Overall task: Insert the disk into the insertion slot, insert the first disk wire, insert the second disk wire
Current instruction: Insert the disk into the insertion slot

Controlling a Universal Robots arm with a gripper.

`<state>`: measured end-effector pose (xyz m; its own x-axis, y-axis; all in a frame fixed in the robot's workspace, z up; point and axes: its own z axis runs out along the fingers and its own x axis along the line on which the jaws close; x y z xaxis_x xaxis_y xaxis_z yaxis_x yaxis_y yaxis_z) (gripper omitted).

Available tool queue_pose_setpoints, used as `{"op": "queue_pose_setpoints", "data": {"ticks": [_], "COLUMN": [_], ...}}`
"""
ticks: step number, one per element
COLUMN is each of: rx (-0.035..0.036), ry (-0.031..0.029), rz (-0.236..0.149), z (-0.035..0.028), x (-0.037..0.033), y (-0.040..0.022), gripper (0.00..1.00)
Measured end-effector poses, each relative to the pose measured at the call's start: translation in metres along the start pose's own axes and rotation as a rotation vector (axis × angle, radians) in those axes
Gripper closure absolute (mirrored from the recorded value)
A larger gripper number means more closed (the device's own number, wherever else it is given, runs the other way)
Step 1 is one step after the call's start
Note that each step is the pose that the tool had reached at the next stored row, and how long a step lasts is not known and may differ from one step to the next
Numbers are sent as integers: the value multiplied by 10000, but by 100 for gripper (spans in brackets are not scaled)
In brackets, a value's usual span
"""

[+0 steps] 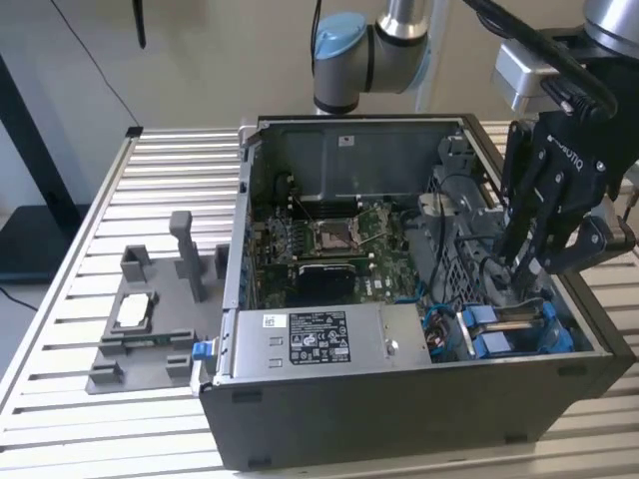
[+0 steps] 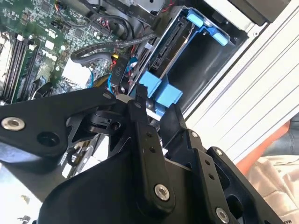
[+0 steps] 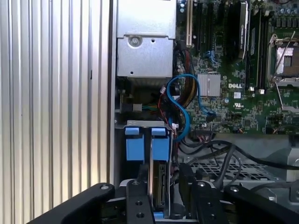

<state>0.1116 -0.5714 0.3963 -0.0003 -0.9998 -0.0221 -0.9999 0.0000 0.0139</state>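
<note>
Gripper [image 1: 514, 269] is down inside the open PC case [image 1: 399, 409], at the end on the exterior view's right. The disk [image 3: 159, 184] sits edge-on in the insertion slot [image 1: 544, 324], right at the jaws. Can't tell if the jaws are pinching it or just around it. The case is on the slatted bench [image 1: 170, 170].

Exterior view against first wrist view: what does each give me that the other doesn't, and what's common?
Exterior view: the grey fixture on the table at that view's left, and the arm's blue joint. First wrist view: the disk, connector end showing, upright in the insertion slot. Both: power-supply box, motherboard, blue cables, and the end effector at the slot.
</note>
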Motion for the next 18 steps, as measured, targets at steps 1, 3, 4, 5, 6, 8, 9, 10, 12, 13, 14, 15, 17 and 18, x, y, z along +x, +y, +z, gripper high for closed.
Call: {"op": "queue_pose_setpoints", "data": {"ticks": [1, 3, 4, 5, 6, 8, 9, 10, 12, 13, 14, 15, 17, 18], "rx": [55, 141, 152, 166, 183, 211, 223, 234, 245, 248, 254, 262, 281, 292], "ry": [1, -2, 0, 0, -1, 0, 0, 1, 0, -1, -1, 0, 0, 0], "rz": [0, -3, -5, -5, -4, -5, -5, -5, -6, -6, -6, -6, -6, -7], "z": [-10, -13, -14, -14, -13, -12, -12, -11, -10, -10, -9, -8, -2, 2], "x": [-2, -21, -39, -54, -69, -105, -127, -146, -190, -210, -226, -240, -264, -275], "y": [2, 3, 2, 4, 5, 5, 5, 5, 5, 5, 5, 5, 5, 5], "gripper": [60, 60, 60, 60, 60, 60, 60, 60, 60, 60, 60, 60, 60, 60]}}
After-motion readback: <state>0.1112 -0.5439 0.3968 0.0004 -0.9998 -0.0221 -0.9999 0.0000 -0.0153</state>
